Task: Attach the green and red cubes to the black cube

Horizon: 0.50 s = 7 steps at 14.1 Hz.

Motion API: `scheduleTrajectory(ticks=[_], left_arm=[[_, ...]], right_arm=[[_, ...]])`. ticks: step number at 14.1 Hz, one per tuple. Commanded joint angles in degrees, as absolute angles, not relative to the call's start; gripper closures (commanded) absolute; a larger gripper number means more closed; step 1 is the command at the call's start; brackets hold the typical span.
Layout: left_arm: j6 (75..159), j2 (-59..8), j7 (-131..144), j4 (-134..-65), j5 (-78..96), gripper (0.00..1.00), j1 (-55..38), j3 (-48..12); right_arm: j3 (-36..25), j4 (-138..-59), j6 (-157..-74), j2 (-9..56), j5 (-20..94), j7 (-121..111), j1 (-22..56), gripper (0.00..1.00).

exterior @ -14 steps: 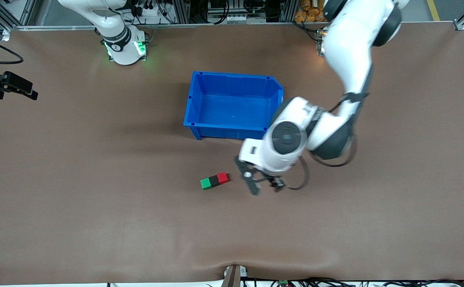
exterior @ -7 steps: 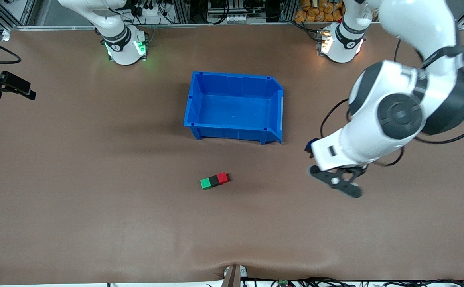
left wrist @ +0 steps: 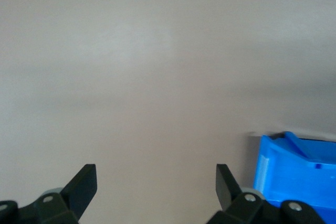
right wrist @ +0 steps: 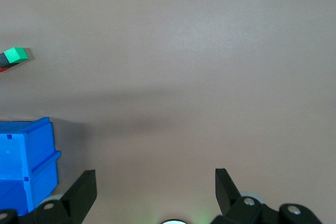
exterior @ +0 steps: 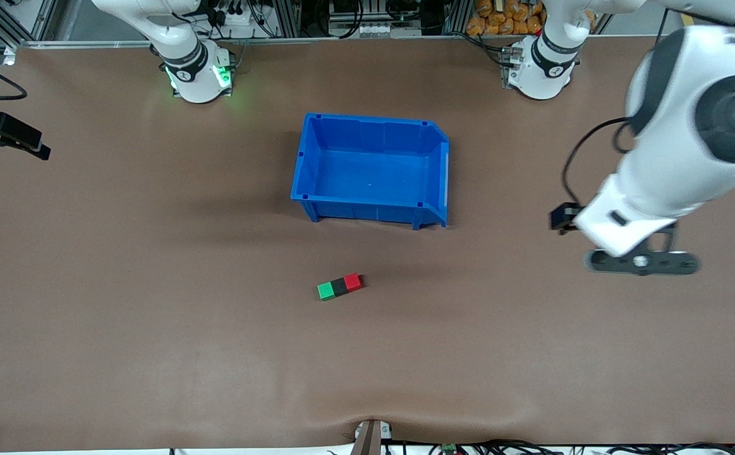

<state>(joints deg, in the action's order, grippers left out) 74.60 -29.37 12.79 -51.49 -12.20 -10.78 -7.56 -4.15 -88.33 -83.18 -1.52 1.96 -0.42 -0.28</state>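
The green cube (exterior: 325, 291), the black cube (exterior: 339, 287) and the red cube (exterior: 352, 282) lie joined in one row on the brown table, black in the middle, nearer to the front camera than the blue bin. The right wrist view shows the green cube (right wrist: 16, 54) with a black and a red sliver beside it. My left gripper (exterior: 642, 263) is open and empty, up over bare table toward the left arm's end, well apart from the cubes. In its wrist view the left gripper (left wrist: 156, 182) holds nothing. My right gripper (right wrist: 156, 184) is open and empty, held high.
The blue bin (exterior: 307, 189) stands empty at mid-table; it also shows in the left wrist view (left wrist: 299, 166) and the right wrist view (right wrist: 26, 156). The right gripper (exterior: 13, 144) shows at the front view's edge, at the right arm's end.
My left gripper has swung away from beside the red cube toward the left arm's end of the table, rising. The cubes have not moved. The right gripper has barely shifted.
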Motion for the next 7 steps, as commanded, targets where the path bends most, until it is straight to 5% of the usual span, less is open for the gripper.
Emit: scheduleTrajectory(ticks=[1,5,7], left_arm=[[70.9,-25.4,13.4,-53.8,-13.3,0.00,-9.0,-7.8],[72.8,-15.1,13.1,-66.2,-12.3,0.00,-4.9,-9.0],[81.3,-3.6,13.2,-81.7,-8.8,0.00,-1.6,-9.0]], right_arm=[[-3.8,-88.3,-82.7,-1.8,1.2,-0.2,-0.7,0.00],[-3.8,-88.4,-82.6,-1.8,1.2,-0.2,-0.8,0.00],[-3.8,-88.4,-82.6,-1.8,1.2,-0.2,-0.9,0.00]])
